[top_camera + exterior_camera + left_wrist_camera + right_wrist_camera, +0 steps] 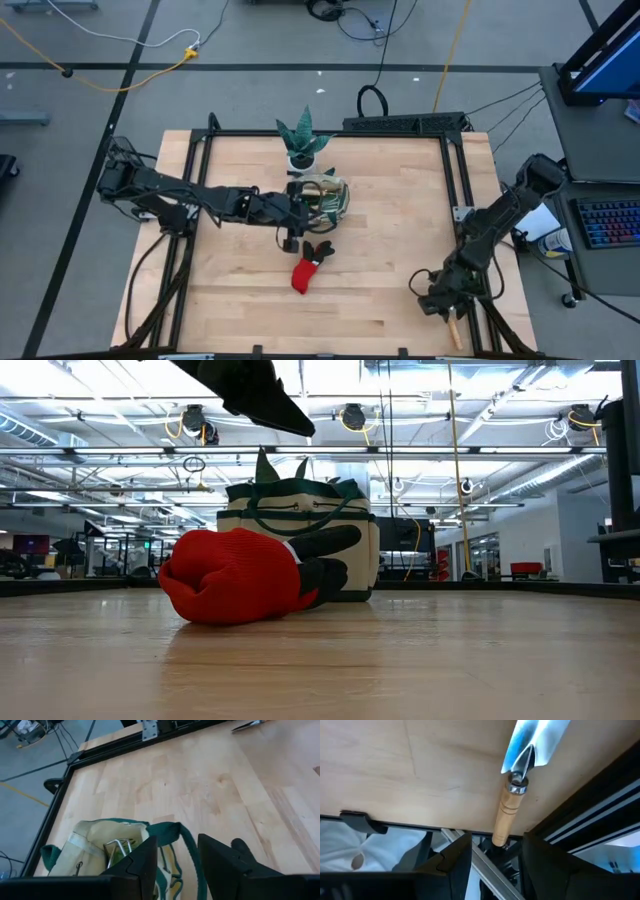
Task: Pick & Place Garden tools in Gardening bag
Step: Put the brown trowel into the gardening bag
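Observation:
The beige gardening bag (328, 198) with green trim stands upright on the table's middle, a metal tool (117, 847) inside it. The red-and-black glove (310, 268) lies on the table just near of the bag. My left gripper (292, 235) is open and empty, up in the air (255, 390) between bag and glove; a green bag handle (182, 840) shows below its fingers. A wooden-handled trowel (509, 812) lies flat at the table's near right corner (455, 325). My right gripper (495, 865) is open, its fingers standing either side of the handle's free end without touching.
A green spiky plant in a white pot (303, 142) stands just beyond the bag. A black frame rail (470, 200) runs along the table's right edge beside the trowel. A thin metal tool (247, 726) lies far off toward the right. Bare wood lies left and near.

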